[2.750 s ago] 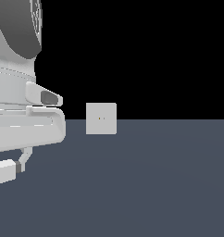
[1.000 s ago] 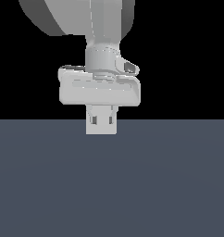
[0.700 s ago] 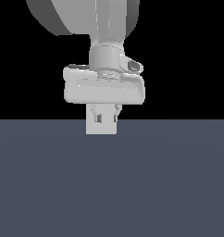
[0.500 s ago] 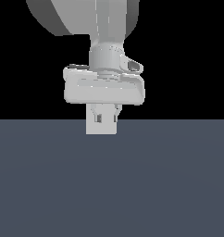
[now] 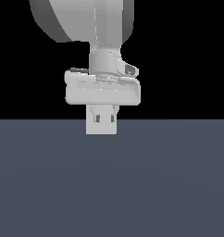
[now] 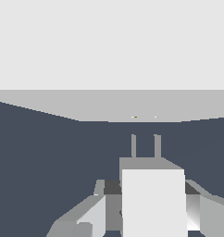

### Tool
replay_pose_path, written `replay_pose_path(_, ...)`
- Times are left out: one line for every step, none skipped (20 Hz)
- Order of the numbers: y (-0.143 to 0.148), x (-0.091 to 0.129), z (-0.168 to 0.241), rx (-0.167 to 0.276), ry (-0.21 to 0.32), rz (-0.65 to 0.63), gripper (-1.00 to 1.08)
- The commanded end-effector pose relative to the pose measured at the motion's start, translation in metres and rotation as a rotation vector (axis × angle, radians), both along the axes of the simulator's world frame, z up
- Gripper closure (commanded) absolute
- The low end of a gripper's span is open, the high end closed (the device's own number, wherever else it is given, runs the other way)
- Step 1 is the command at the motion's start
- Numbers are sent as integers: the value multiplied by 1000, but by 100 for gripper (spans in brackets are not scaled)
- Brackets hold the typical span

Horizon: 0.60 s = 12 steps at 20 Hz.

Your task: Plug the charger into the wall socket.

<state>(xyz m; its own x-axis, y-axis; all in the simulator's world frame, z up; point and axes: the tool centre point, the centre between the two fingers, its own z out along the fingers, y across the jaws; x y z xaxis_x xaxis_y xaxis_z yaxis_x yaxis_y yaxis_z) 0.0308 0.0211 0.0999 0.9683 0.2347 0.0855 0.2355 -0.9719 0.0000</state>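
In the wrist view my gripper (image 6: 148, 192) is shut on the charger (image 6: 153, 203), a plain white block held between the two fingers (image 6: 86, 217). Its two grey prongs (image 6: 133, 146) point at the wall socket (image 6: 146, 107), whose pale face spans the view a short gap ahead. The socket's two tiny holes (image 6: 135, 117) line up with the prongs. In the exterior view the gripper (image 5: 104, 121) hangs directly in front of the wall socket (image 5: 101, 130), with only the plate's lower part showing. There the charger cannot be told apart from the plate behind it.
A dark blue-grey floor (image 5: 132, 185) runs under the gripper and up to the socket plate. The arm's thick grey links (image 5: 81, 23) fill the upper part of the exterior view, against black.
The arm swung from the exterior view's left to directly in front of the socket plate. Over the last second the hand moved forward toward the plate.
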Motion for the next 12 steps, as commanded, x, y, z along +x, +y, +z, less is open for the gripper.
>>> replay_pose_path(2,9,0,0,0,0,108)
replay_pose_path(3,12,0,0,0,0,108)
replay_pose_path(4,15,0,0,0,0,108)
replay_pose_path(4,18,0,0,0,0,108)
replay_pose_path(5,20,0,0,0,0,108)
replay_pose_path(5,22,0,0,0,0,108)
replay_pose_path(6,23,0,0,0,0,108)
replay_pose_path(6,25,0,0,0,0,108)
replay_pose_path(6,26,0,0,0,0,108)
replay_pose_path(6,26,0,0,0,0,108)
replay_pose_path(6,27,0,0,0,0,108)
replay_pose_path(6,27,0,0,0,0,108)
